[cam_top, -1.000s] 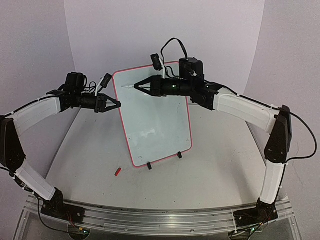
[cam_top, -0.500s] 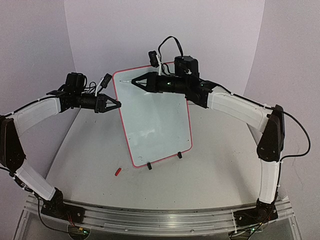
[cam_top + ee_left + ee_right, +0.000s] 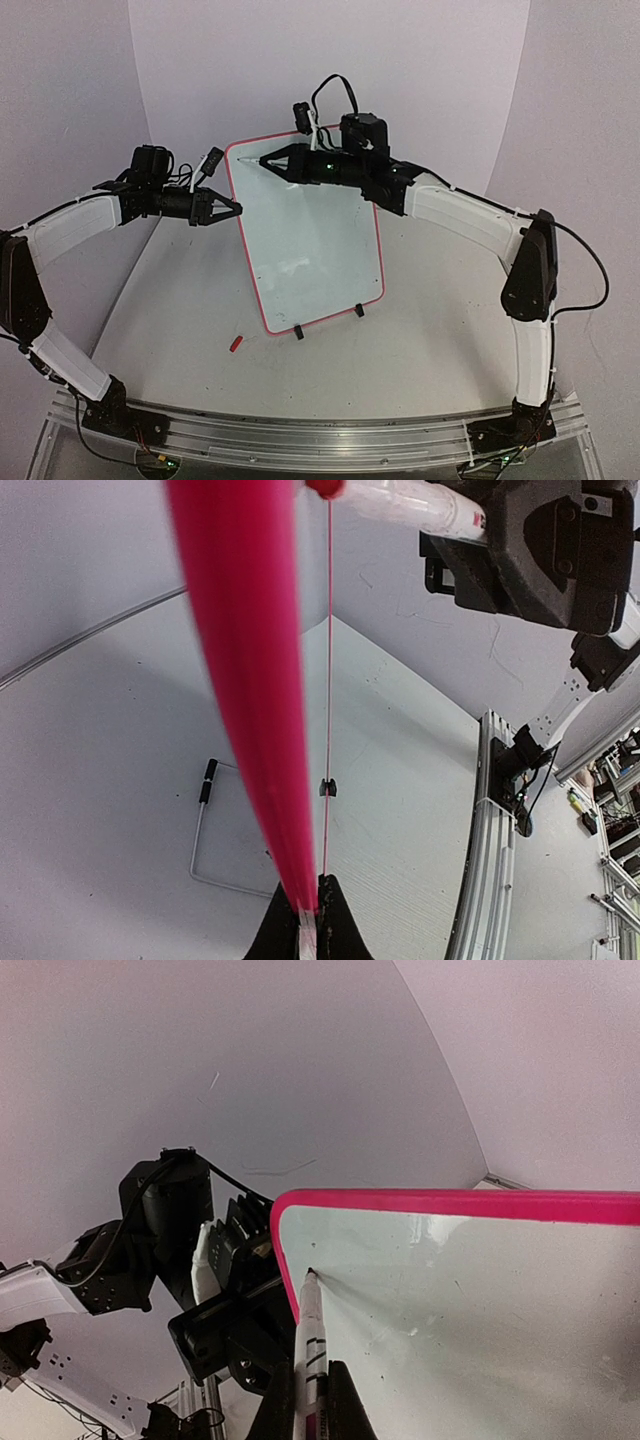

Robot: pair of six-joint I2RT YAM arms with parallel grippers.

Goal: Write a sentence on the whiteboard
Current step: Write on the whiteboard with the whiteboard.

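Your right claw [image 3: 266,160] grips the marker [image 3: 309,1345], its tip at the top-left corner of the whiteboard [image 3: 315,250]. Your left claw [image 3: 236,209] seems pinched on the red left rim. The board stands propped on the bench [image 3: 440,340].

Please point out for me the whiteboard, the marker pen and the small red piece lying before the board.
whiteboard [image 3: 310,240]: top external view, bare white middle of its face.
marker pen [image 3: 311,1335]: right wrist view, its white barrel below the tip.
small red piece [image 3: 236,343]: top external view, its middle.
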